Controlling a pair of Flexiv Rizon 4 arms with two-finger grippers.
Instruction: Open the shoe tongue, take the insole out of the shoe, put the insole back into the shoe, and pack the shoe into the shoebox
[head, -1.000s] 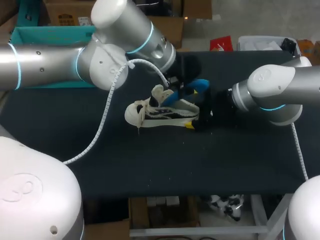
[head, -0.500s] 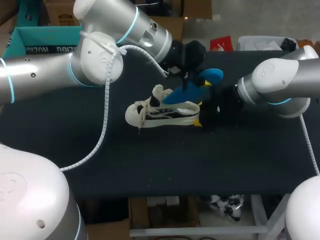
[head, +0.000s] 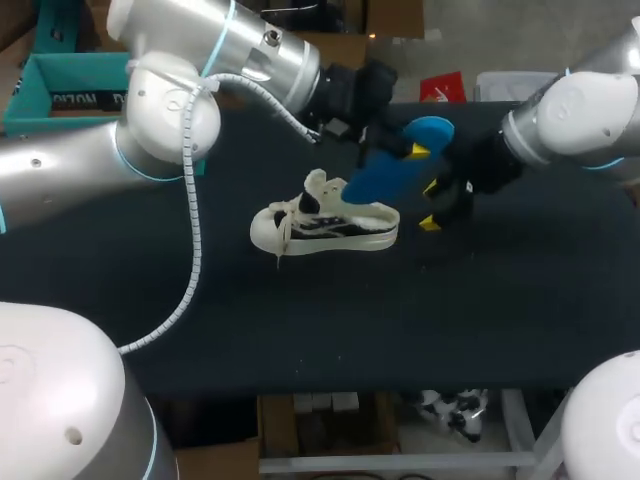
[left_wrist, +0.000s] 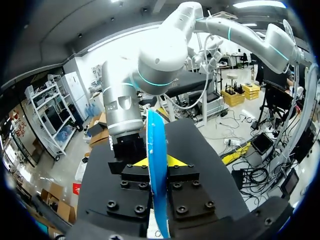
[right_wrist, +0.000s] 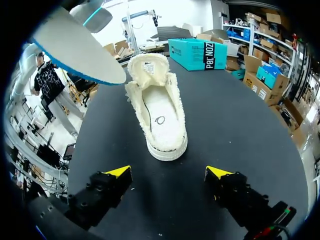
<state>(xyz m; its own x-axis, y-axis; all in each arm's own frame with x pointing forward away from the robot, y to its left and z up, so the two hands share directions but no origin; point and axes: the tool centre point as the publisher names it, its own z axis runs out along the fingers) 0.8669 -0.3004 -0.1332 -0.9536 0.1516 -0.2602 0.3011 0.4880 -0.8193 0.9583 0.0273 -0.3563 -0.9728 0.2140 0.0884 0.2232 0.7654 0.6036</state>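
Left end effector (left_wrist: 158, 162) grips insole (head: 392, 172), now lifted clear of shoe (head: 330, 228). Right end effector (right_wrist: 169, 172) open, withdrawn. Next: reinsertion.

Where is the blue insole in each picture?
Head view: insole in the air, above the shoe's heel.
Left wrist view: insole edge-on, clamped between the left gripper's fingers.
Right wrist view: insole pale side showing, raised beside the shoe's tongue.
Shared landmark: the black table.

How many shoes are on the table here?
1. The white fabric shoe with dark side stripes stands mid-table, the blue foam insole held aloft near its heel in the left claw. Another could hide under the arms.
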